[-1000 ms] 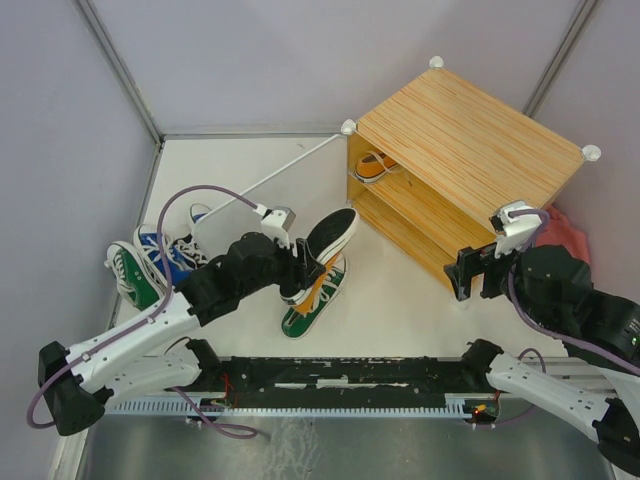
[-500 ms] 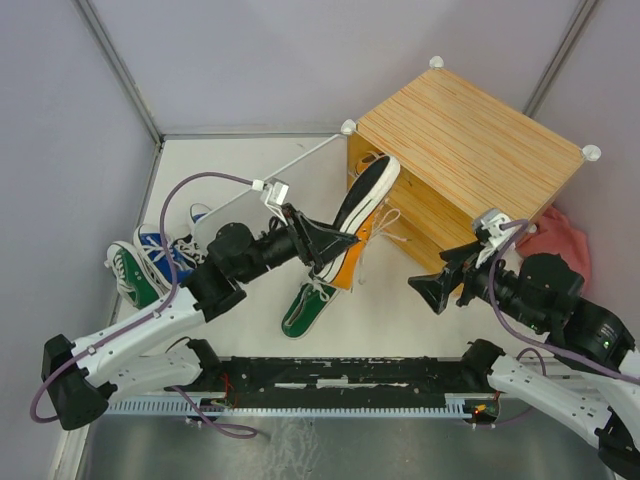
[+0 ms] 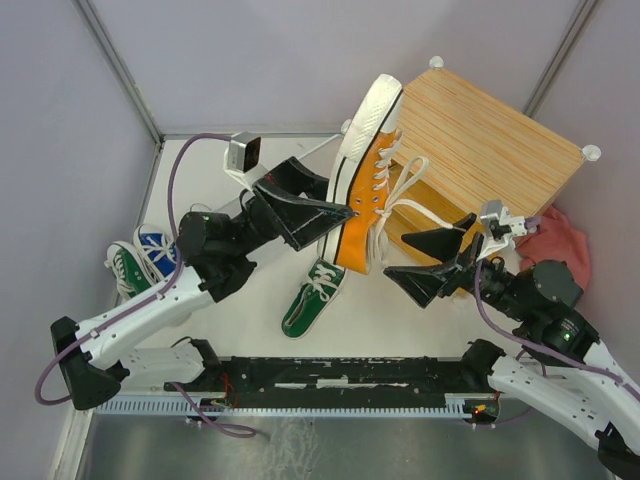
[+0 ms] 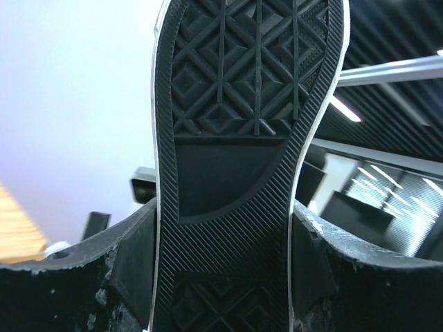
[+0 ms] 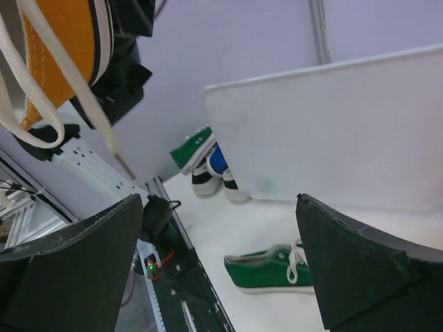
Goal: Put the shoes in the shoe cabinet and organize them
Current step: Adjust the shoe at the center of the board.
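Note:
My left gripper (image 3: pixel 337 215) is shut on an orange sneaker (image 3: pixel 368 190) and holds it high in front of the shoe cabinet (image 3: pixel 480 140), toe up and laces dangling. In the left wrist view the shoe's black sole (image 4: pixel 228 173) fills the gap between my fingers (image 4: pixel 131 263). My right gripper (image 3: pixel 393 256) stands open just right of the orange sneaker, holding nothing. Through its jaws (image 5: pixel 218 207) I see a green sneaker (image 5: pixel 270 270) lying on the floor (image 3: pixel 312 300). More shoes, green (image 3: pixel 128 270) and blue (image 3: pixel 155 250), sit at the left wall.
The cabinet's pale door panel (image 5: pixel 332 131) stands open, with shoe heels (image 5: pixel 208 162) peeking from behind it. A pink cloth (image 3: pixel 560 245) lies right of the cabinet. The orange sneaker's laces (image 5: pixel 41 90) hang near my right gripper. The arm base rail (image 3: pixel 340 380) runs along the near edge.
The left arm has lifted the orange sneaker off the floor and swung it up toward the cabinet, toe pointing up. The right gripper turned left toward the shoe, staying open.

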